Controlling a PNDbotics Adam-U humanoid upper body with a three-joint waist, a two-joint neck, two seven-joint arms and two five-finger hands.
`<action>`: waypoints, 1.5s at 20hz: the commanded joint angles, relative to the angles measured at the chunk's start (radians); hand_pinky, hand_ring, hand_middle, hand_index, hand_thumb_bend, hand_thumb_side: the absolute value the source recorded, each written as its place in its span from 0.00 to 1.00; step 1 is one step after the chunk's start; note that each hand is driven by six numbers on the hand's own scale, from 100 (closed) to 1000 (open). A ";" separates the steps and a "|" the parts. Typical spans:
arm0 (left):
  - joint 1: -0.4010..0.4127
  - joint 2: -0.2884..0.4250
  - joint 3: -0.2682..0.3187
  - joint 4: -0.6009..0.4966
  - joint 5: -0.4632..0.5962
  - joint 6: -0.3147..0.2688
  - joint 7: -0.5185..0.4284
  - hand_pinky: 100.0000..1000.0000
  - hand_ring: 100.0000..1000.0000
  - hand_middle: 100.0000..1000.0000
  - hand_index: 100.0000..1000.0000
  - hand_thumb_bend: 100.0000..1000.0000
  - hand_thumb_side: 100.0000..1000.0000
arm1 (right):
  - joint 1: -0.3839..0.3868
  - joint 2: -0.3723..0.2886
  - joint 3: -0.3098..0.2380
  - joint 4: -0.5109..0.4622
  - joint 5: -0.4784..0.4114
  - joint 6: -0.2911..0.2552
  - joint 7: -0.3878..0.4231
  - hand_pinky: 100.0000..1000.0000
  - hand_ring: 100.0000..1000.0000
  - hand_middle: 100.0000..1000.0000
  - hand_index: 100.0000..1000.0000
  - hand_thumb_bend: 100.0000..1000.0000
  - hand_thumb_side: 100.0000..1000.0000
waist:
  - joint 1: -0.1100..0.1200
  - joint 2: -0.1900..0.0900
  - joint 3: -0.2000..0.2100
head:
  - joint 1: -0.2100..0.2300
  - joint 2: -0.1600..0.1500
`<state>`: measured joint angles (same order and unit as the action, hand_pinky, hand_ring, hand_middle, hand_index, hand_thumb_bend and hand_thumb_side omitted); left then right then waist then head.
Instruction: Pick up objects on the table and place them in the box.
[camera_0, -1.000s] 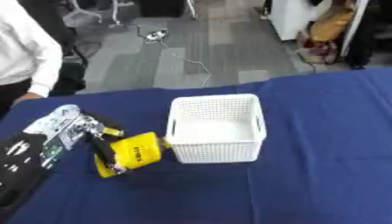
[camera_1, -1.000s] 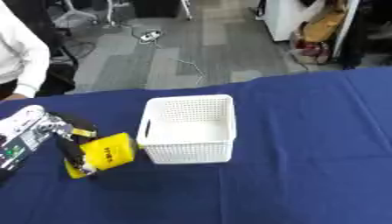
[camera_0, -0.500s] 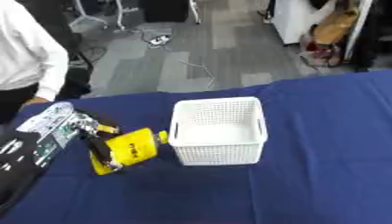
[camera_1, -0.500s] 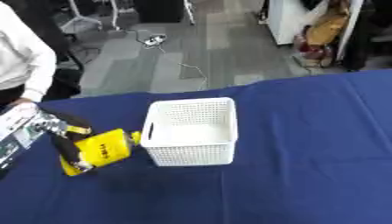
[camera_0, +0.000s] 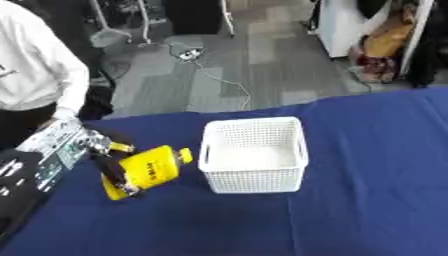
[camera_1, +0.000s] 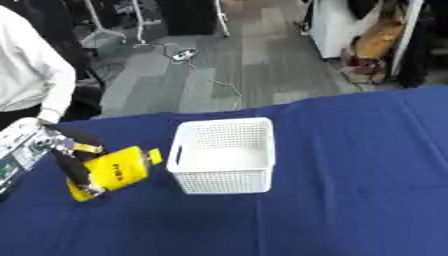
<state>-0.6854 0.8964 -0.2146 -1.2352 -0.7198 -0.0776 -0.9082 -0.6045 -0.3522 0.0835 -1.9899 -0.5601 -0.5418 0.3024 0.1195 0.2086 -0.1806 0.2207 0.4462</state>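
Left eye view: a yellow plastic bottle-shaped object with a short yellow cap (camera_0: 147, 171) sits tilted at the left side of the scene, cap end pointing up and right toward the box. Dark lettering runs along its upper face; the words cannot be read. The left hand (camera_0: 103, 159), black with silver parts, is closed around this yellow object: dark fingers (camera_0: 116, 175) curl across its lower left portion and another finger crosses its upper left edge. The object therefore lies inside the grasp, projecting from the hand to the right. Whether its lower end touches the cloth cannot be told.

A white perforated plastic basket (camera_0: 254, 187), rectangular with a cut-out handle slot in its left wall, stands upright just to the right of the yellow object. The cap end is near the basket's left wall but apart from it. The interior of the basket shows only its white floor.

Both items are over the surface, which is covered with a dark blue cloth (camera_0: 367, 200). The right hand appears in neither view.

Beyond the far edge of the surface lies a grey floor (camera_1: 219, 75) with a white cable on it.
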 joint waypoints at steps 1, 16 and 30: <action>-0.017 0.059 0.023 -0.020 0.015 0.004 0.001 0.00 0.00 0.00 0.02 0.00 0.49 | -0.006 -0.020 -0.001 -0.010 0.000 0.002 -0.003 0.30 0.37 0.55 0.76 0.00 1.00 | 0.001 -0.028 0.005 | 0.003 0.005; -0.068 0.079 0.018 -0.119 0.107 -0.005 0.001 0.00 0.00 0.00 0.02 0.00 0.50 | 0.009 -0.029 0.004 -0.010 -0.002 0.005 -0.004 0.30 0.37 0.54 0.76 0.00 1.00 | 0.016 -0.059 0.020 | -0.004 0.027; -0.116 0.062 -0.038 -0.245 0.151 -0.109 0.072 0.00 0.00 0.00 0.02 0.00 0.51 | 0.003 -0.026 0.006 -0.010 -0.004 0.008 -0.003 0.30 0.37 0.54 0.76 0.00 1.00 | 0.017 -0.054 0.010 | 0.008 0.025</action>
<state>-0.7792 0.9377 -0.2561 -1.4575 -0.5754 -0.1712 -0.8505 -0.5875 -0.3619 0.0900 -1.9899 -0.5601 -0.5362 0.3001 0.1402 0.1718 -0.1706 0.2203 0.4725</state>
